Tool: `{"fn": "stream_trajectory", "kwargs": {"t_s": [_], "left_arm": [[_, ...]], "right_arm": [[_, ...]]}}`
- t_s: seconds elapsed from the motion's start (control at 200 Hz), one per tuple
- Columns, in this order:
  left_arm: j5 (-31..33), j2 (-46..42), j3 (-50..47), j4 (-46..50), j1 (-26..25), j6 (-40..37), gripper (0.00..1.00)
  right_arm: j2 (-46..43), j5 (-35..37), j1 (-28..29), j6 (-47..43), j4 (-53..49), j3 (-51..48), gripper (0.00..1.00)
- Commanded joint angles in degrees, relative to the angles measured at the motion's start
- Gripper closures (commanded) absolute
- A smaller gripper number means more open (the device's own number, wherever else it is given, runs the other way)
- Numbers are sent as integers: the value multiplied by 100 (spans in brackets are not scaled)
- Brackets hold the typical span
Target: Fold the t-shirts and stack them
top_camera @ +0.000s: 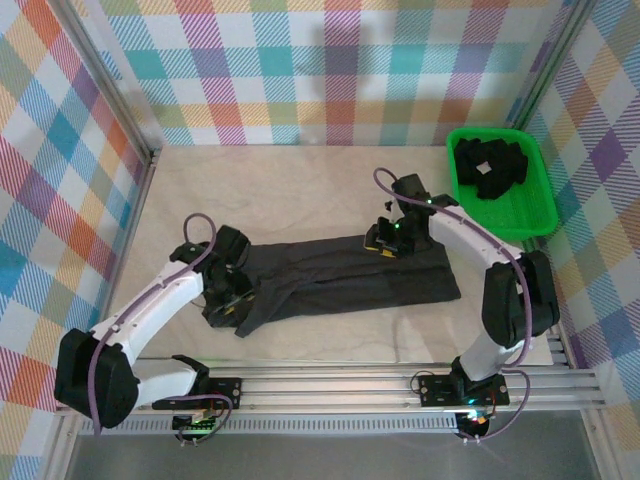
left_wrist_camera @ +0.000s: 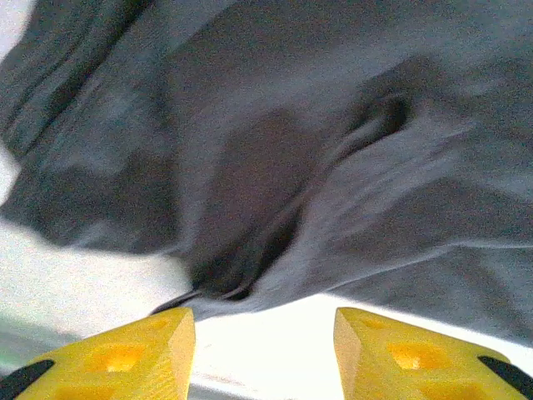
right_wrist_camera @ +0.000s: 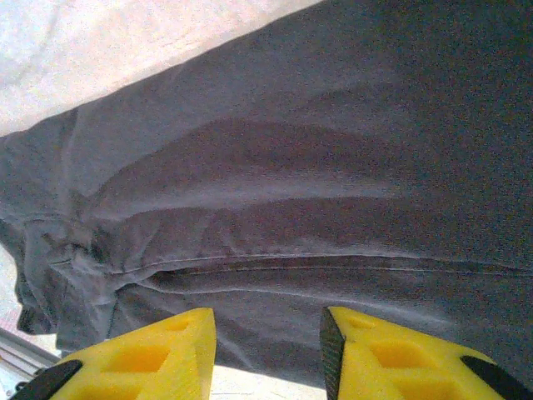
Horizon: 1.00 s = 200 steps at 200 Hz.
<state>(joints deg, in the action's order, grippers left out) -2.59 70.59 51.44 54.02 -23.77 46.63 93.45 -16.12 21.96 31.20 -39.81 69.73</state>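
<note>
Lying in green bin [top_camera: 528, 208], dark t-shirts [top_camera: 500, 160]

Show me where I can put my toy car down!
Widest: bare table behind the flat t-shirt, left of the green bin. A thin strip lies between shirt and front rail. Crowded: the shirt itself, with left gripper and right gripper over it.

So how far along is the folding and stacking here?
Early. One t-shirt lies on the table, apparently folded into a long strip; left gripper and right gripper hang open over it. No stack yet; more shirts wait in the green bin.
</note>
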Motion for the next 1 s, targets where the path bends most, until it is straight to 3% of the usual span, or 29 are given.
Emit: {"fn": "stream_trajectory", "kwargs": {"t_s": [0.0, 0.3, 0.47, 0.7, 0.995], "left_arm": [[-354, 708, 186, -1046, 97, -593, 54], [-256, 2395, 914, -1457, 375, -2075, 54], [-511, 2493, 739, -1763, 426, -2239, 54], [-888, 2282, 431, -1851, 364, -2128, 64], [-667, 1911, 381, -1613, 330, -1981, 100]], "right_arm": [[-197, -206, 46, -28, 66, -21, 61], [-775, -1039, 123, -176, 524, -168, 58], [-1027, -1063, 116, 5, 599, -445, 57], [-1013, -985, 116, 114, 628, -550, 58], [-822, -930, 116, 149, 668, -366, 58]]}}
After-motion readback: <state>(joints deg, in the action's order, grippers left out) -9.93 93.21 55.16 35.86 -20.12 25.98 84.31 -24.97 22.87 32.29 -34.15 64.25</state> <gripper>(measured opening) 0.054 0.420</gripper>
